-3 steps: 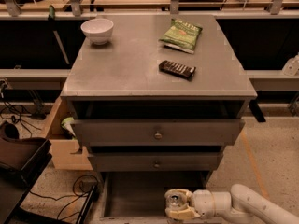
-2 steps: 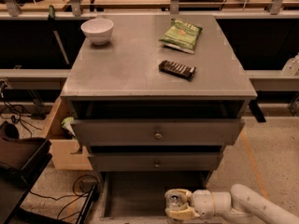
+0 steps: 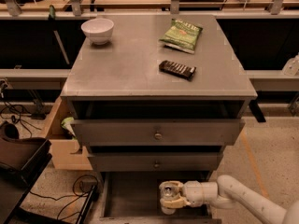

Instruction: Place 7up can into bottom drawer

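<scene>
Got the tool (image 3: pixel 172 200) down low, pinching the 7up can (image 3: pixel 168 190) upright inside the open bottom drawer (image 3: pixel 131 195), front right. Up on the tabletop (image 3: pixel 140 64): white bowl (image 3: pixel 97 30), green chip bag (image 3: pixel 181 35), dark snack bar (image 3: pixel 177 69).

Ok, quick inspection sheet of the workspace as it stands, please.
Surface: grey cabinet top, holding three loose items.
Job's things: can upright, held over the open bottom drawer; whether it touches the floor cannot be told.
Clutter: bowl, chip bag and snack bar on the cabinet top.
Grippers: gripper low inside the bottom drawer, right of its middle, shut on the can.
Cables: cables on the floor left of the cabinet.
Surroundings: box against the cabinet's left side.
</scene>
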`<act>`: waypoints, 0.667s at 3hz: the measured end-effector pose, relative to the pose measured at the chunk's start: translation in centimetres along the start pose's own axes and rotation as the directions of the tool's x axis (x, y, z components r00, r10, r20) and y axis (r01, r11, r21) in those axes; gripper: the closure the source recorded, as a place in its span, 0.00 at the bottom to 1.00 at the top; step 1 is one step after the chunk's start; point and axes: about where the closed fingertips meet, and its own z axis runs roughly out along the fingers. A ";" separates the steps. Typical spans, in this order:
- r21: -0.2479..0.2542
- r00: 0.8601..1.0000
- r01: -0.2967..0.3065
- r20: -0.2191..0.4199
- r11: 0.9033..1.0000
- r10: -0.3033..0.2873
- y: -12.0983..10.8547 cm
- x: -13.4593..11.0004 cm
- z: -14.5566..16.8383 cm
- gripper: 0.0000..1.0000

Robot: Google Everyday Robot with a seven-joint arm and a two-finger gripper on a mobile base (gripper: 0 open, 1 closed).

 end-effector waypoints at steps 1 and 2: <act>-0.034 0.999 0.053 0.001 0.998 -0.053 -3.2 2.2 -0.3 1.00; -0.020 0.997 0.071 -0.024 0.997 -0.072 -5.3 4.5 -1.3 1.00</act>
